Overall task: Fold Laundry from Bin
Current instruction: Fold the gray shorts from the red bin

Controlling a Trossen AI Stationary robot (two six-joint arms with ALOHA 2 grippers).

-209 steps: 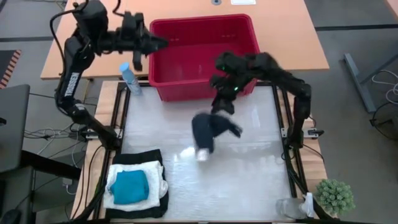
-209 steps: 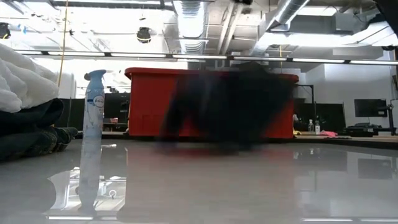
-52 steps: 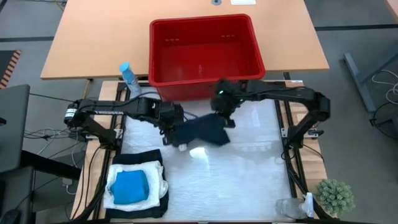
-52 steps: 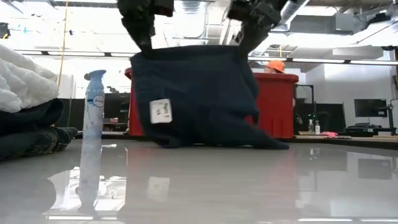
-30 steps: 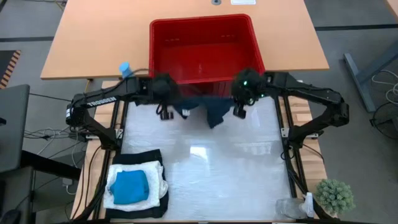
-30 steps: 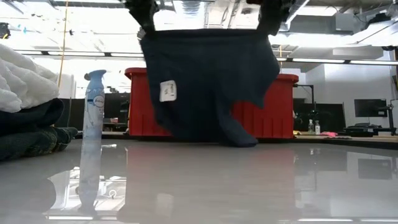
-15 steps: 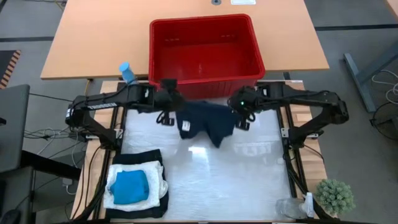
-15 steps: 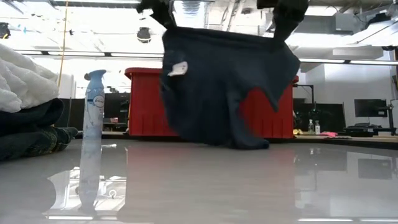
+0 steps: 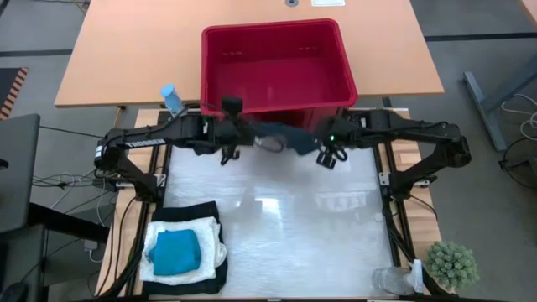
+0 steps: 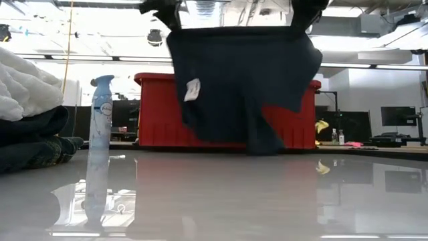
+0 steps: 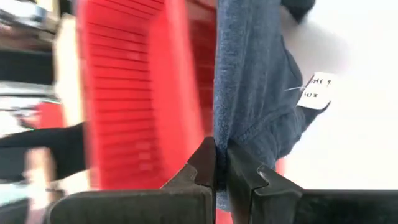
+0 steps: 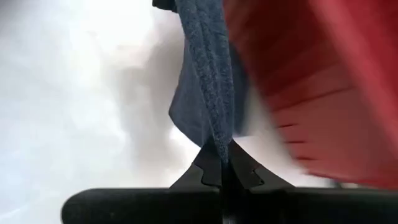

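With my left gripper and right gripper each clamped on a top corner of the dark navy cloth garment hanging before the red rectangular plastic bin, I should lower it evenly, keeping it taut.

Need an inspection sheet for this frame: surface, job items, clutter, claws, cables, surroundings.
Surface: glossy white table, bare in the middle.
Job's things: dark blue garment hangs stretched between both claws in front of the red bin; folded stack with a blue piece on top at the near left corner.
Clutter: spray bottle, potted plant.
Grippers: left claw and right claw each shut on a garment edge.
Cables: loose cables on the floor at left.
Surroundings: wooden table behind.
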